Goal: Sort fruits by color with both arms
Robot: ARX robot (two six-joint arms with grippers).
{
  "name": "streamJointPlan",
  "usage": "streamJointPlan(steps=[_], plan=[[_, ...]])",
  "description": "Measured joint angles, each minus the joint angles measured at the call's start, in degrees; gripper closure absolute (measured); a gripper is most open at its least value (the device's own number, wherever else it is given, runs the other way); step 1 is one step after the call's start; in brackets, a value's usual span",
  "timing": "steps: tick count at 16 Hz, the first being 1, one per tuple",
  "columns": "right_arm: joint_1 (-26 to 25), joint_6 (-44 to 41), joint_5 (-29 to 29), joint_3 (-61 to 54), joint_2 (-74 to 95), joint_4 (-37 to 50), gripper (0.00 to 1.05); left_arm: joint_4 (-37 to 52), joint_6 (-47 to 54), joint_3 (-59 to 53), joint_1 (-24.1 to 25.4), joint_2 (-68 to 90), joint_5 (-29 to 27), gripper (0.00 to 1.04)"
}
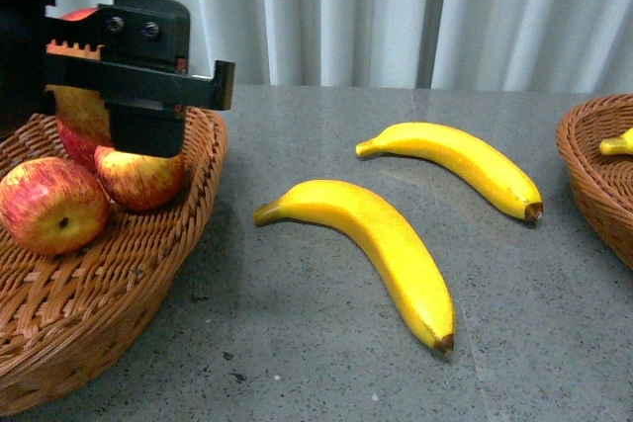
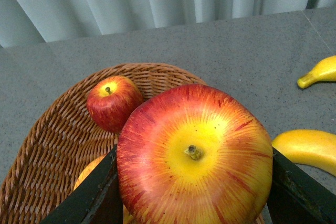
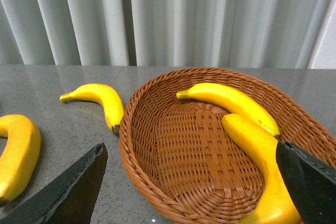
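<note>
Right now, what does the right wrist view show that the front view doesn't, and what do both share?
Right wrist only: most of the right basket's inside, most of one banana and a second banana lying in it, by the open right fingers. Front only: the left basket with a nearer apple and a farther apple, the left fingers around an apple. Both: the near table banana, the far table banana, the right basket's rim.

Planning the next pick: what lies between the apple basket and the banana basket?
Two loose bananas on the grey table: a nearer banana and a farther banana, apart from each other. The front view shows it.
</note>
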Motion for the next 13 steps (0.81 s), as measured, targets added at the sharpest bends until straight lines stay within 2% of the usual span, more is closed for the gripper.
streamJointPlan(steps=[1,4,10,12,13], plan=[[0.0,0.0,0.0,0.0,0.0,0.0,0.07,-0.5,-1.1,-0.8,0.0,-1.4,-0.4,0.39],[0.0,0.0,0.0,0.0,0.0,0.0,0.07,-0.3,-3.3,-1.3,-0.1,-2.0,0.1,0.06],[0.0,0.0,0.0,0.0,0.0,0.0,0.07,12.0,-3.7,-3.6,-2.1,-5.6,-0.7,0.07],[0.0,0.0,0.0,0.0,0.0,0.0,0.07,10.8,-5.6,-4.0,-1.1,-8.0,-1.2,0.07],[0.0,0.0,0.0,0.0,0.0,0.0,0.07,10.6,-6.4,-4.7,0.2,-9.7,0.6,0.09]])
